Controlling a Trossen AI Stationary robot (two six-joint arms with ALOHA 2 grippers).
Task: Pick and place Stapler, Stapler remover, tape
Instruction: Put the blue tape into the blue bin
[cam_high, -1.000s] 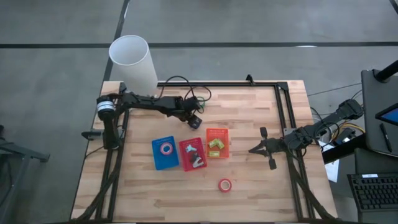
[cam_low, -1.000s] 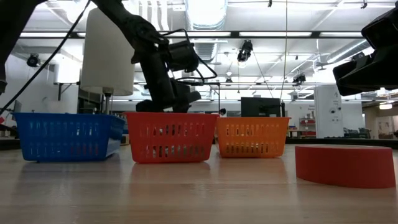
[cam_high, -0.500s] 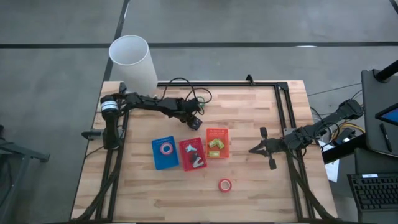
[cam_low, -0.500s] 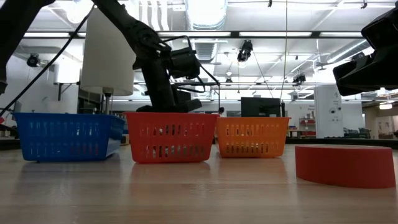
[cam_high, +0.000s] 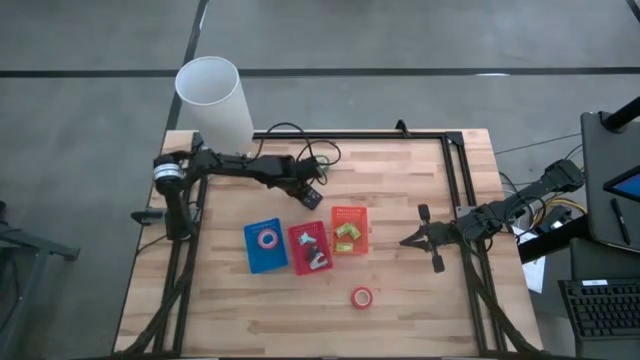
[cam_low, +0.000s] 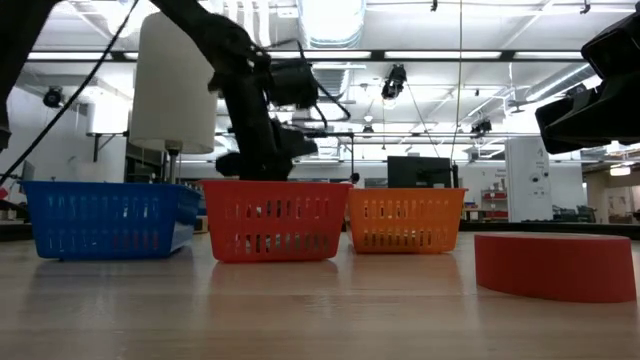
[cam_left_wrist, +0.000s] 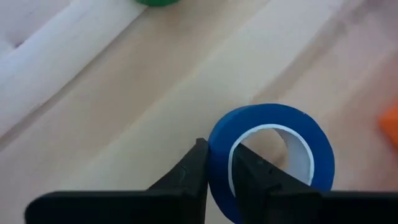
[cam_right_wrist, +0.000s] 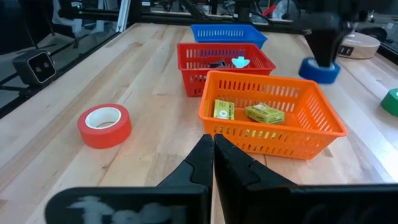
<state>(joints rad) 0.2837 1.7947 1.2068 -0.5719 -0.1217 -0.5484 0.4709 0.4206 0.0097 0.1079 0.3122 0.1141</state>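
Note:
My left gripper (cam_high: 312, 195) stands at the table's far left-centre, shut on a blue tape roll (cam_left_wrist: 273, 155), which also shows in the right wrist view (cam_right_wrist: 319, 68). A green tape roll (cam_right_wrist: 392, 102) lies farther off on the wood. A red tape roll (cam_high: 362, 297) lies flat near the front edge. A pinkish tape roll (cam_high: 267, 238) lies in the blue basket (cam_high: 252, 258). My right gripper (cam_high: 408, 241) is shut on nothing and waits at the table's right. Which of the small things in the red basket (cam_high: 297, 262) are the stapler and the stapler remover, I cannot tell. My left gripper pinches the blue roll's wall (cam_left_wrist: 217, 149) on the side nearest the wrist. One finger (cam_left_wrist: 255, 171) is inside the pale centre hole and the other (cam_left_wrist: 189, 171) is outside. The fingers come from above. In the right wrist view the roll looks to be up off the wood.
Three baskets stand in a row at mid-table: blue, red, and an orange basket (cam_high: 362, 216) with yellow-green blocks. A tall white cylinder (cam_high: 215, 100) stands at the far left corner. Black rails (cam_high: 455, 180) frame the table's far and right sides.
My left gripper has hardly moved, staying just beyond the red basket. My right arm has kept still.

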